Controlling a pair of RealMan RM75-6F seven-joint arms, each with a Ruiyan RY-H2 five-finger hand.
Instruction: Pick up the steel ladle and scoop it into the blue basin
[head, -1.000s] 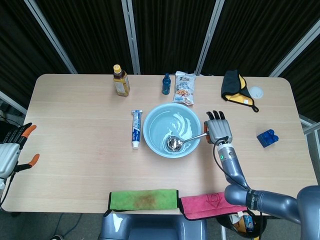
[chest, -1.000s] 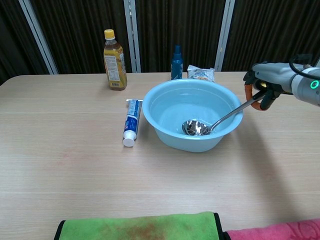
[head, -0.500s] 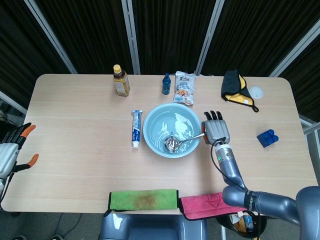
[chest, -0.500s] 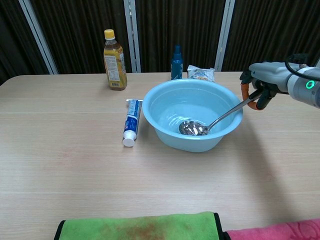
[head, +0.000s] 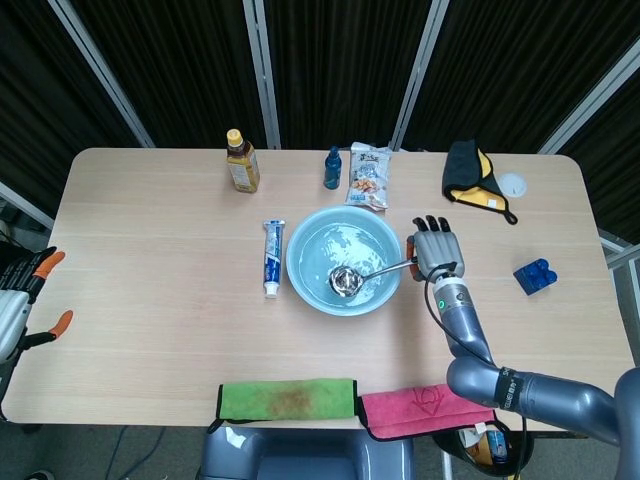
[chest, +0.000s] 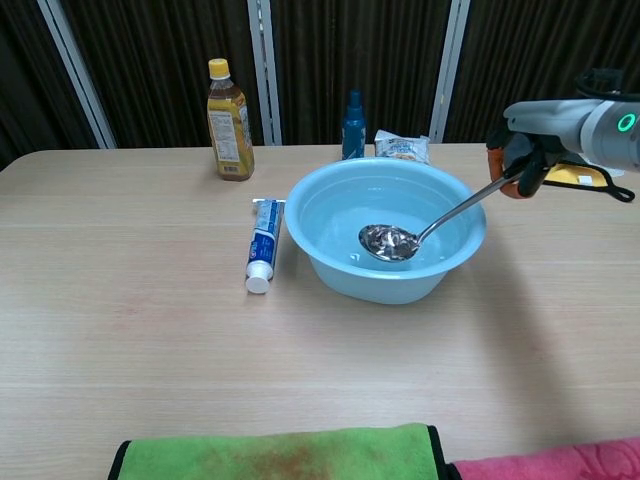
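Lifted since before, the steel ladle (chest: 392, 241), gripped by the right hand (chest: 524, 158), hangs inside the blue basin (chest: 330, 262) rim.

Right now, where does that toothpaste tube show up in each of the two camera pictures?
Head view: the toothpaste tube lies left of centre, just left of the blue basin, cap towards the robot.
Chest view: the toothpaste tube lies left of centre, again beside the blue basin's left wall, white cap nearest the camera.
Shared landmark: the yellow-capped tea bottle standing behind it near the table's far edge.
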